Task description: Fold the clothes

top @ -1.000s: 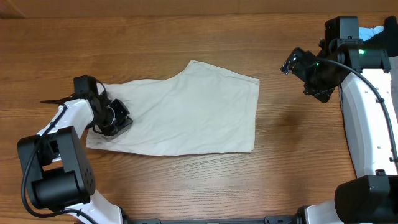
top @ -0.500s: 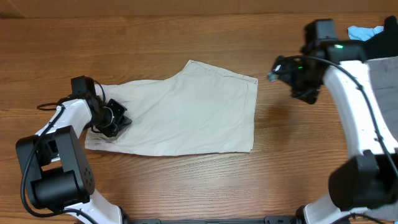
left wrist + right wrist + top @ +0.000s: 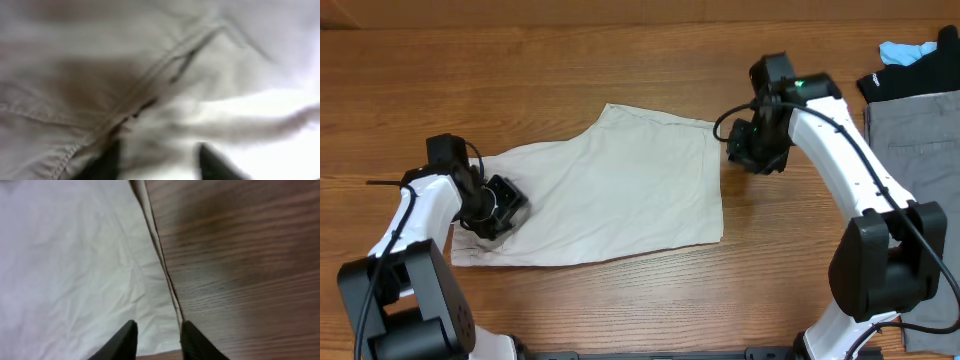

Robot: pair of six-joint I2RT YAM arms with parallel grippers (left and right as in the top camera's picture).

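Observation:
The clothes (image 3: 610,190), pale beige shorts, lie spread flat in the middle of the wooden table (image 3: 620,60). My left gripper (image 3: 498,208) rests on their left end. In the left wrist view its fingers stand apart over the blurred cloth (image 3: 100,60) and a stitched seam, so the left gripper (image 3: 160,165) is open. My right gripper (image 3: 740,150) is at the shorts' upper right edge. In the right wrist view the right gripper (image 3: 157,340) has its jaws narrowly apart, straddling the hem where the cloth (image 3: 75,255) meets bare wood.
At the far right lies a grey folded garment (image 3: 915,190). A black garment (image 3: 910,75) and a blue cloth (image 3: 905,50) sit behind it. Bare wood surrounds the shorts on all sides.
My right arm has swung left and down to the shorts' right edge, its jaws narrowing. My left gripper has gone from shut to open. The shorts have slid slightly left.

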